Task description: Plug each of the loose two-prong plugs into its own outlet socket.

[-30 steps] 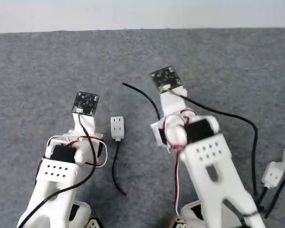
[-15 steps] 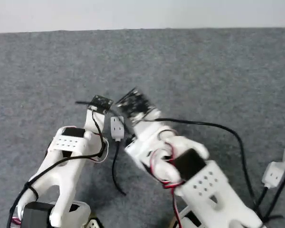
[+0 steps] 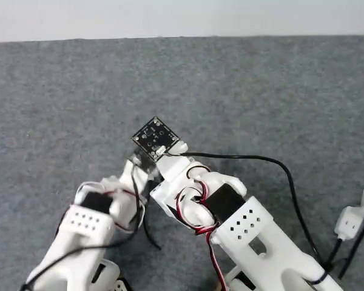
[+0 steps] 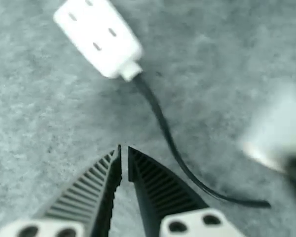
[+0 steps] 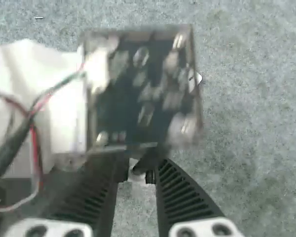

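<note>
left end effector (image 4: 124, 155): fingers all but closed, nothing between them | right end effector (image 5: 141, 170): fingers slightly parted, black cord held between them, just behind the other arm's camera board (image 5: 143, 89) | outlet block (image 4: 98, 37): flat on grey tabletop (image 3: 261, 91), ahead of left end effector, apart from it, black cord (image 4: 163, 133) trailing | white plug (image 3: 350, 222): tabletop's right side, well apart

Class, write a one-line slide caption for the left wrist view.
Left gripper, shut and empty, hovers over grey carpet near a white outlet block trailing a black cord.
</note>
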Robot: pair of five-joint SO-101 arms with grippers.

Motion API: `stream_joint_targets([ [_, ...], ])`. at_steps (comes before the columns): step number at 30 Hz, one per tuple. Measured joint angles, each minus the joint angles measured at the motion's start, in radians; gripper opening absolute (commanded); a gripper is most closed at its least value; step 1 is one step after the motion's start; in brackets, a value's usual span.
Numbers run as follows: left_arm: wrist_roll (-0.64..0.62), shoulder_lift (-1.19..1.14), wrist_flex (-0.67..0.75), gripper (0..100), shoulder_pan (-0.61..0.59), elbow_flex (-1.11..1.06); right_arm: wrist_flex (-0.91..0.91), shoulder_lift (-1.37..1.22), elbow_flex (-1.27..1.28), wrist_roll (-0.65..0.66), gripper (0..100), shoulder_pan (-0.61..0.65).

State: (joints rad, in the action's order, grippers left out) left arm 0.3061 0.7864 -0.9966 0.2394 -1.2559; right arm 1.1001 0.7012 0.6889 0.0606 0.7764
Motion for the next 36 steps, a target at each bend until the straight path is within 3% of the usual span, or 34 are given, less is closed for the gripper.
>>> stream_joint_targets([
  [4,0.015,0.144,-0.031,1,0.020,-0.043,-0.002,0.000,0.000,0.000,0.8,0.002],
  [7,-0.020,0.235,-0.029,1,-0.037,-0.049,-0.048,0.000,0.000,-0.029,0.8,0.000],
  [14,-0.241,0.413,0.127,1,-0.440,-0.104,-0.199,-0.037,0.000,-0.129,0.8,-0.086],
  [17,-0.264,0.456,0.153,1,-0.559,-0.129,-0.210,-0.141,-0.015,-0.138,0.8,-0.095],
  [36,-0.270,0.486,0.158,1,-0.628,-0.133,-0.157,-0.974,-0.724,-0.206,0.8,-0.150],
])
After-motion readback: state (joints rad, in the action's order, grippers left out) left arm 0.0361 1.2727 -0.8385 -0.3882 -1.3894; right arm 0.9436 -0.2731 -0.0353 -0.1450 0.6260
